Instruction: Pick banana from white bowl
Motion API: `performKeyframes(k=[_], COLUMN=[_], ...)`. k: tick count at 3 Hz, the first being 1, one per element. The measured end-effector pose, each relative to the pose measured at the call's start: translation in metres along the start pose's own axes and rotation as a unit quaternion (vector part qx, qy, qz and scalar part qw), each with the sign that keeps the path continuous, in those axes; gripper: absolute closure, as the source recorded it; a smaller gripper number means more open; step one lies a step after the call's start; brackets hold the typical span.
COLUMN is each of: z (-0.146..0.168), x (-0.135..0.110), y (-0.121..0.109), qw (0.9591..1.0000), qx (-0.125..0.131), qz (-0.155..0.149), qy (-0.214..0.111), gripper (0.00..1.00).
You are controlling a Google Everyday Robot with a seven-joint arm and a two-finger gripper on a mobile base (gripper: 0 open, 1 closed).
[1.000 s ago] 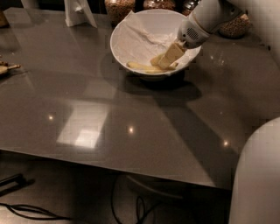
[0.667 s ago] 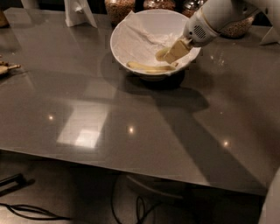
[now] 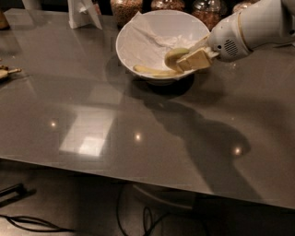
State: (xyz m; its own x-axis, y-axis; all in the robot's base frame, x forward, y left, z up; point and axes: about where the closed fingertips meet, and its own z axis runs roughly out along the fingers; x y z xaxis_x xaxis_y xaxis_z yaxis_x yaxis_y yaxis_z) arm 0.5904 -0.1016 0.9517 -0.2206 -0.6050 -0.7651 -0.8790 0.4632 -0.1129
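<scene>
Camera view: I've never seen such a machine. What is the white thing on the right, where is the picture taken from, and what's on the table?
The white thing is a robot's single arm, reaching in from the right. At its end is a two-fingered claw, inside the white bowl and closed on a plump banana. A longer, paler banana lies in the bowl beside crumpled white paper. The bowl stands on a grey table, with glass jars behind it. One camera looks down across the table; where it is mounted I cannot say.
</scene>
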Motion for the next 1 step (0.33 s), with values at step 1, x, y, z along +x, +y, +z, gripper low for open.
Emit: performKeyframes(k=[1], z=[-0.0236], x=[-0.0026], y=[0.0412], qw=[0.9972], qx=[-0.023], qz=[-0.024], qy=[-0.066], gripper=[1.00])
